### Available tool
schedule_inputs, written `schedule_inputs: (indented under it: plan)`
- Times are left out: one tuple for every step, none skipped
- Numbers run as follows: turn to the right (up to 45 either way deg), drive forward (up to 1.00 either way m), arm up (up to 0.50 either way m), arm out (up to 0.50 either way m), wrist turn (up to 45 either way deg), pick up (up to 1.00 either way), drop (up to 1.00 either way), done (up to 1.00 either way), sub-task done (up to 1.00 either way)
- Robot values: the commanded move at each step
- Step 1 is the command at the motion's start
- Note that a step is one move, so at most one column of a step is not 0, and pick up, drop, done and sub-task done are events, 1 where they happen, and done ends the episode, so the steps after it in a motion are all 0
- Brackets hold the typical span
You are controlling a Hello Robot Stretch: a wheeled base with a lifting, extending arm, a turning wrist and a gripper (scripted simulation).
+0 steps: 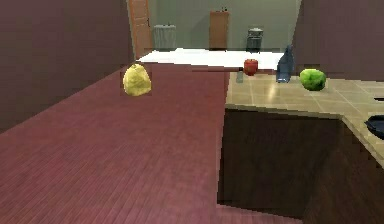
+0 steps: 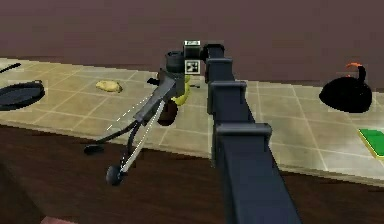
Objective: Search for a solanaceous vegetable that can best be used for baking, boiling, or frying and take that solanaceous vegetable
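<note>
A lumpy yellowish potato-like thing (image 1: 137, 80) appears above the red-brown floor in the forward view's left middle. In the arm side view the dark arm (image 2: 240, 140) reaches out over a tiled countertop (image 2: 300, 115). My gripper (image 2: 105, 162) points down and left, its thin fingers (image 2: 117, 175) ending past the counter's dark front edge. A small yellow and brown thing (image 2: 176, 102) sits close by the gripper's body. I cannot tell whether the gripper holds anything. A pale yellow lump (image 2: 108, 86) lies on the counter farther left.
In the forward view a counter (image 1: 270, 95) at the right bears a red round thing (image 1: 250, 66), a blue bottle (image 1: 285, 66) and a green round thing (image 1: 313, 79). In the arm side view stand a black pan (image 2: 20, 95) and a black rounded vessel (image 2: 350, 92).
</note>
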Motion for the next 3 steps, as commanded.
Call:
schedule_inputs:
  plan:
    - [0.0, 0.00, 0.00, 0.00, 45.0, 0.00, 0.00, 0.00, 0.00]
    - [0.0, 0.00, 0.00, 0.00, 45.0, 0.00, 0.00, 0.00, 0.00]
    - [0.0, 0.00, 0.00, 0.00, 24.0, 0.00, 0.00, 0.00, 0.00]
